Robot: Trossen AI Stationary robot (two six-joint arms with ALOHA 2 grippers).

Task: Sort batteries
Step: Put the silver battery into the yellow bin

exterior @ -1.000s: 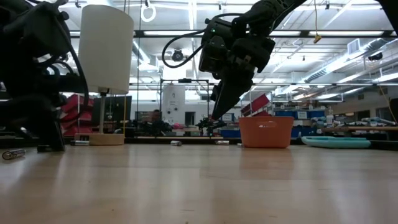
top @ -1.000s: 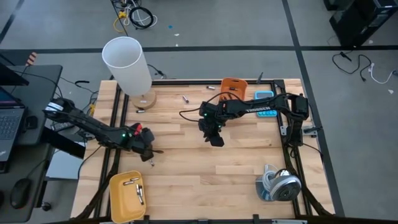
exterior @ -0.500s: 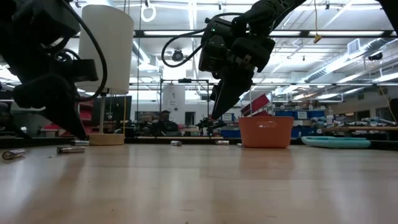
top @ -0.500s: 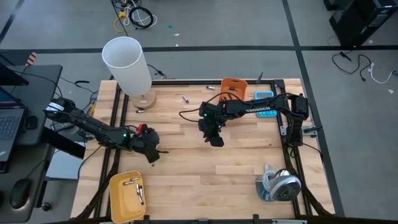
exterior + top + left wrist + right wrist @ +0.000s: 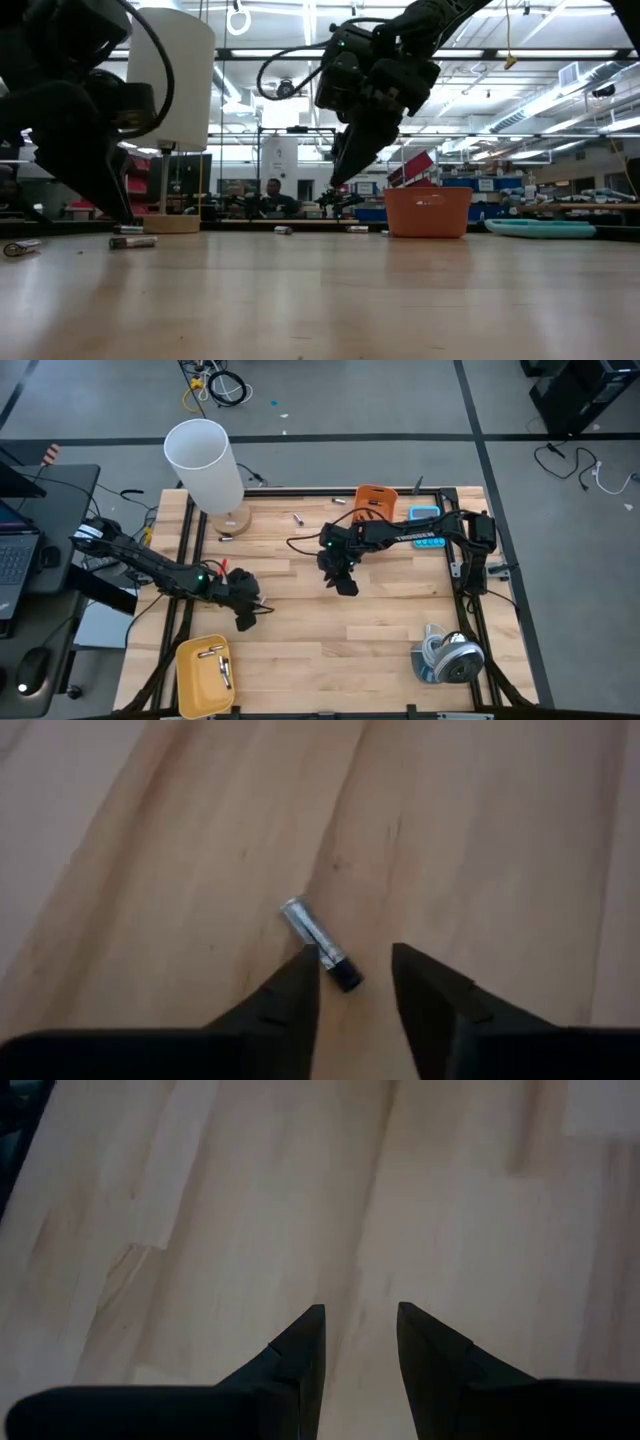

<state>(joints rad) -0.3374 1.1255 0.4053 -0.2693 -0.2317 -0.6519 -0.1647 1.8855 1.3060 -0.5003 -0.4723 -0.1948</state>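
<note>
We are hovering our left gripper (image 5: 352,982), fingers spread, over a silver battery (image 5: 320,944) lying loose on the wooden table (image 5: 400,630), and a careless pinch risks rolling it away, while our right gripper (image 5: 358,1338) is waiting slightly parted over bare wood.

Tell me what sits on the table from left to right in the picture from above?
Yellow tray → lamp → left gripper → right gripper → orange bin → blue calculator → silver and blue appliance.
</note>
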